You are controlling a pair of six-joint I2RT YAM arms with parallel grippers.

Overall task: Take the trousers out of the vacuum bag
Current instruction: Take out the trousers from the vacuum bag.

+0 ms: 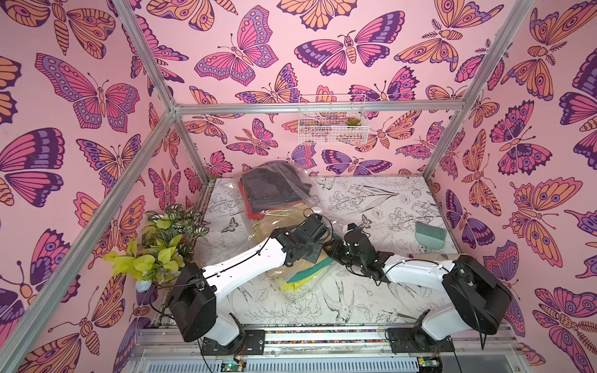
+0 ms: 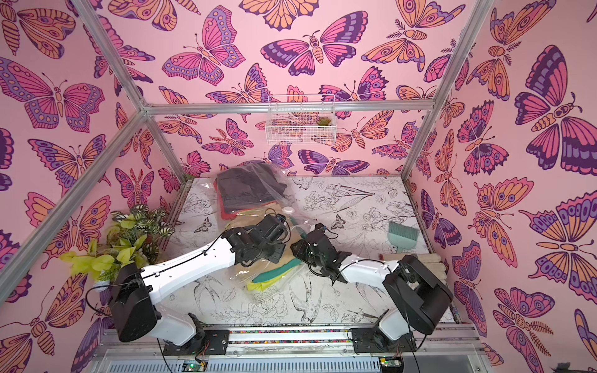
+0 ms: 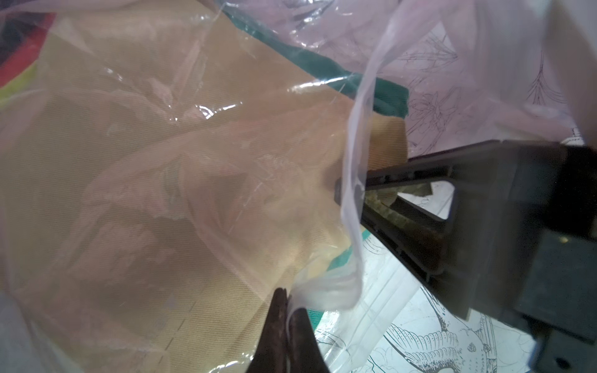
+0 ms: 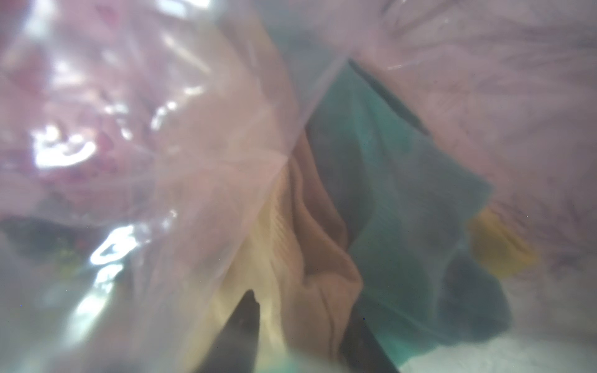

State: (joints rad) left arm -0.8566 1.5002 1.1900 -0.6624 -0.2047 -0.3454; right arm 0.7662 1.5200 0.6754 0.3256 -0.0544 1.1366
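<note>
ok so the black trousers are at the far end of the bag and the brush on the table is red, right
The brush is pale teal, not red; both top views show it. The black trousers do lie at the far end of the vacuum bag.

Right of vacuum bag (image 1: 281, 193): broad bare table (image 1: 371, 200), open lane to back wall (image 1: 258, 145). Farther right of bag, teal hand brush (image 1: 431, 233) and pale gloves (image 2: 426, 258) block strip along side wall (image 1: 484, 210). Left of bag: leafy plant (image 1: 161, 245) crowds edge, only narrow strip free. Over bag's near end: left arm (image 1: 245, 258) and right arm (image 1: 410, 268) meet, way in barred from above. Nearer than bag: bare table, clear. High above bag's far end: wire basket (image 1: 332, 119) on wall.
</note>
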